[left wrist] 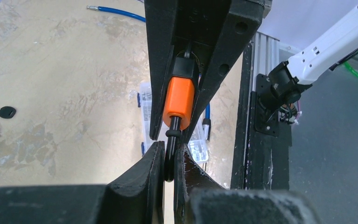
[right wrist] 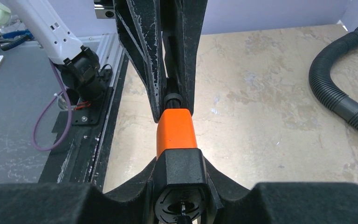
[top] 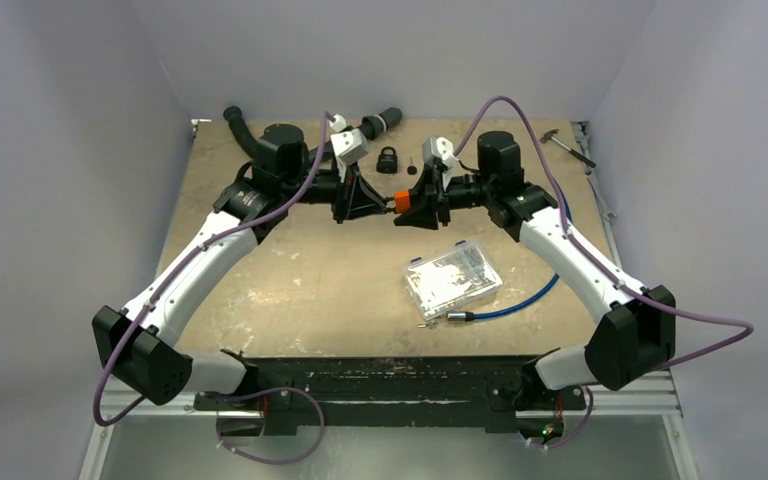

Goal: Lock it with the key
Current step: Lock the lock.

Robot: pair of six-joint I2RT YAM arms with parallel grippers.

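An orange padlock [top: 400,201] with a black end cap hangs above the table's far middle, held between both grippers. My left gripper [top: 378,204] is shut on its thin black shackle [left wrist: 170,154]; the orange body [left wrist: 181,96] shows beyond my fingers. My right gripper [top: 410,208] is shut on the black cap end [right wrist: 181,172], with the orange body [right wrist: 176,132] ahead and the keyhole facing the camera. A key [top: 412,167] with a black head lies on the table behind; it also shows in the left wrist view [left wrist: 2,111].
A small black padlock [top: 387,159] lies next to the key. A clear plastic box [top: 452,279] and a blue cable [top: 520,303] lie at the near right. A black hose [top: 245,130] runs along the back left. A metal tool [top: 570,145] sits at the far right edge.
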